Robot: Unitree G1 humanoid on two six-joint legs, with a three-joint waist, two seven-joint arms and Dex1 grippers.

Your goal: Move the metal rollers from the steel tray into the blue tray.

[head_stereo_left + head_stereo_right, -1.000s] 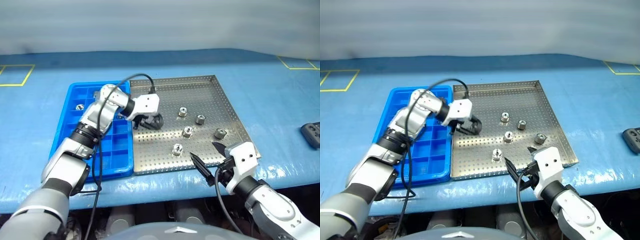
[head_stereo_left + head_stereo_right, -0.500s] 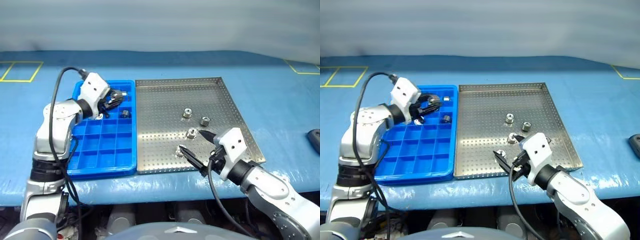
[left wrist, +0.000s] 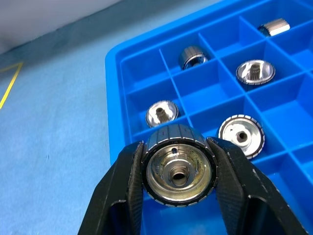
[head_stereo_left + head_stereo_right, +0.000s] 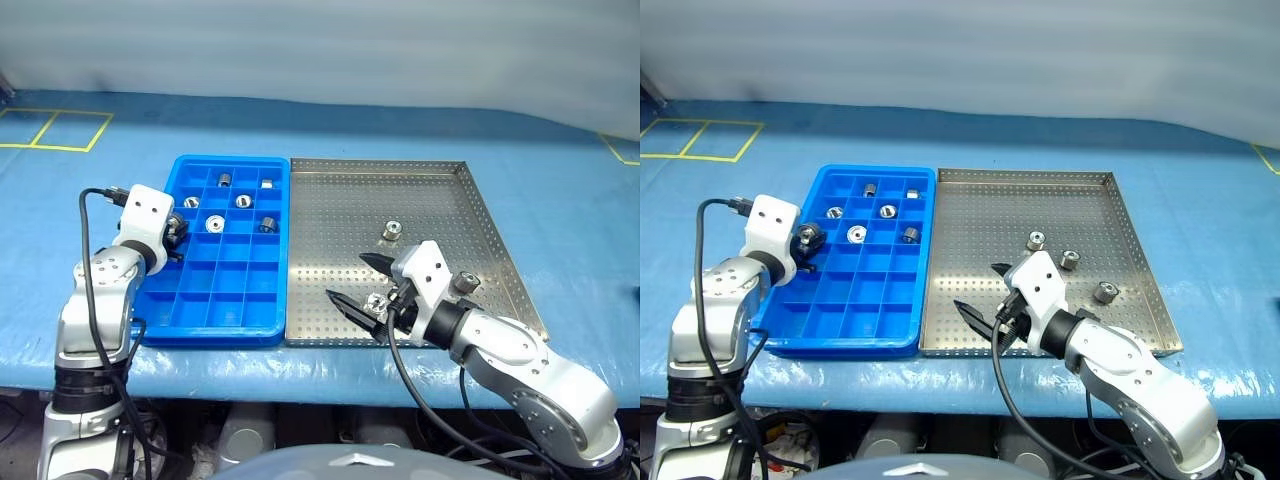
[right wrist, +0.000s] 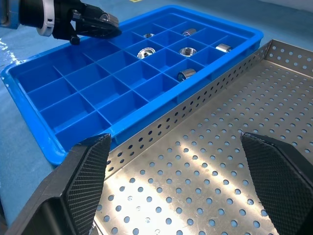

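A metal roller (image 3: 178, 171) sits clamped in the left tool (image 3: 179, 182) over the blue tray (image 4: 160, 335); right tool (image 4: 360, 287) gapes wide.

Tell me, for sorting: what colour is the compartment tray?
Bright blue; the right wrist view shows it best.

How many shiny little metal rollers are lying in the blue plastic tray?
6 silver rollers in the bright blue plastic tray: two in the far row, two in the second, two in the third. A seventh roller is clamped in the left gripper.
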